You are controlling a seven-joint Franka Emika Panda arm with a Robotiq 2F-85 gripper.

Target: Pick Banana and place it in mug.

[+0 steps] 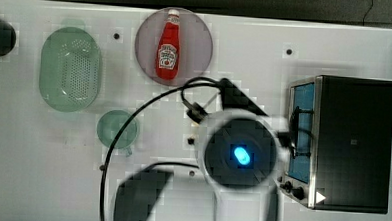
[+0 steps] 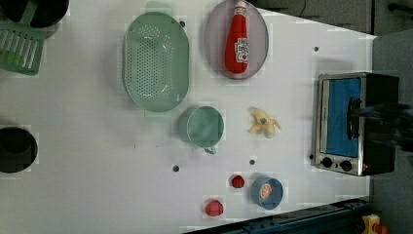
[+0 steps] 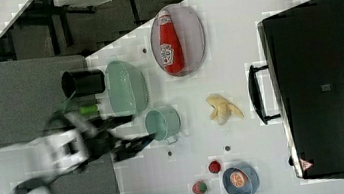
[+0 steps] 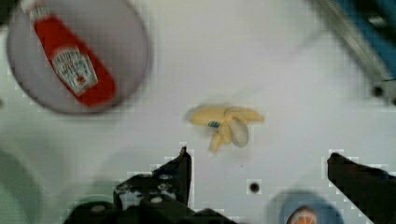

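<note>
The banana (image 4: 226, 122) is pale yellow and partly peeled, and it lies on the white table just beyond my fingertips in the wrist view. My gripper (image 4: 259, 156) hangs above the table, open, its two dark fingers spread wide with nothing between them. In the left view the banana (image 2: 264, 123) lies to the right of the pale-green mug (image 2: 204, 126), between the mug and the toaster oven. The right view shows the banana (image 3: 223, 107) and mug (image 3: 162, 122) the same way. In the top view the arm's wrist (image 1: 239, 152) covers the banana, with the mug (image 1: 117, 128) off to the top view's left.
A ketchup bottle (image 2: 237, 44) lies on a grey plate (image 2: 214, 34). The green colander (image 2: 155, 61) sits beside the mug. A toaster oven (image 2: 353, 122) stands at the left view's right. Two strawberries (image 2: 237, 181) (image 2: 213, 208) and a blue bowl (image 2: 272, 200) holding an orange slice lie near the front edge.
</note>
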